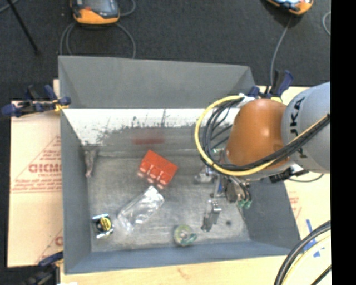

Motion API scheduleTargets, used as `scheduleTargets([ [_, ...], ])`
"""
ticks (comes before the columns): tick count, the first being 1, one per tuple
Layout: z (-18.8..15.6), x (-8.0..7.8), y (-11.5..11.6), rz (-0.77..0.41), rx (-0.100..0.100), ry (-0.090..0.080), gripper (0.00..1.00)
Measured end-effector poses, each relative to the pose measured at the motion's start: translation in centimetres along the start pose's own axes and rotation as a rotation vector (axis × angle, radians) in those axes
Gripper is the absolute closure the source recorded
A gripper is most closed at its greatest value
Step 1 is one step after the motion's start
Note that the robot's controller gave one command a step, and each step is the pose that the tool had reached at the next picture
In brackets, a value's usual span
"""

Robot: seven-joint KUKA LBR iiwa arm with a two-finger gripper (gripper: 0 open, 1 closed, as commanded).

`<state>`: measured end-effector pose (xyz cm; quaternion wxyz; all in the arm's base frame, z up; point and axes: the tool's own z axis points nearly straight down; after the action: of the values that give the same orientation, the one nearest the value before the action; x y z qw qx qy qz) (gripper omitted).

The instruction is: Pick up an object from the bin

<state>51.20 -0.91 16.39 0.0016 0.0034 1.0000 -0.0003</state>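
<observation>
- orange wrist cover [256, 131] sits topmost; the tool [210, 218] hangs under it, clenched or released i cannot tell.
- nearest thing: green-white round piece [183, 235] by the bin [167, 259] wall; centre over it before lowering.

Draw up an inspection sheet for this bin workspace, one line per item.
Surface: grey metal bin, floor scuffed, dark marks on the far wall.
Job's things: red ribbed block near the middle; clear plastic bag just in front of it; small black-and-yellow item in the near left corner; greenish round item by the near wall.
Clutter: small grey piece by the left wall, kind cannot be told.
Grippers: gripper over bare floor right of the middle; the greenish round item lies nearest, apart from it.
Cables: yellow and black cables looped round the orange wrist cover.
Surroundings: orange-and-black device on dark floor beyond the far wall.
</observation>
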Motion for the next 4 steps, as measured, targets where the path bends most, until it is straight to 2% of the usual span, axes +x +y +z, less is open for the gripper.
scheduleTargets([
  [1,3.6,-3.1,5.4,-0.065,-0.002,-0.003,0.00],
  [2,6.7,-8.8,7.9,-0.214,0.000,-0.005,0.00],
  [3,8.4,-0.1,14.5,-0.409,-0.003,0.002,0.00],
  [4,5.9,-4.3,14.4,-0.679,-0.001,-0.005,0.00],
])
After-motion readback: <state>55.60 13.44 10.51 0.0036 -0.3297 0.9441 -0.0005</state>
